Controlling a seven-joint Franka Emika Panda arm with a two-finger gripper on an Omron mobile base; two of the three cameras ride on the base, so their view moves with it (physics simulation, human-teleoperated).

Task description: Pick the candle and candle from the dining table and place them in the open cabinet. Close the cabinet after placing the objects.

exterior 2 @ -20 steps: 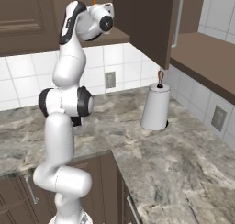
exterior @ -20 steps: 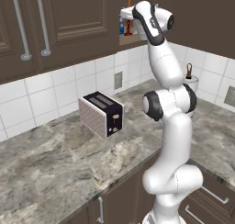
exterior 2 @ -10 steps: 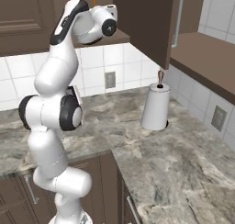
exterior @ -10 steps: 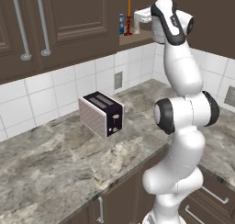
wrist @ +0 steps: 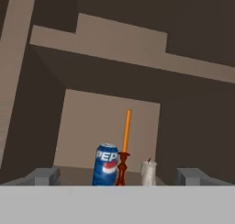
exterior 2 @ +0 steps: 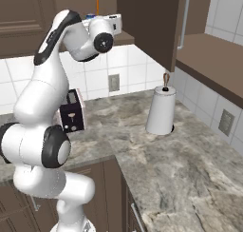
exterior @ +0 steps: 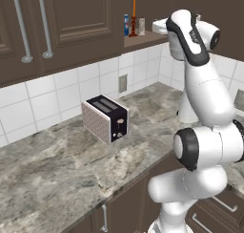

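Both candles stand upright on the open cabinet's shelf [wrist: 82, 172]: the orange taper candle [wrist: 125, 145] between the blue can [wrist: 105, 165] and the stubby pale candle [wrist: 148, 172], close together. The placing looks done; closing the door [exterior 2: 152, 26] remains. The end effector [wrist: 119, 176] is spread wide, holding nothing. Whether candles and can touch is hard to make out.

blue can [exterior 2: 90, 16] in plain view, label readable

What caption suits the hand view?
Blue can, orange taper candle and stubby pale candle standing in the open cabinet.
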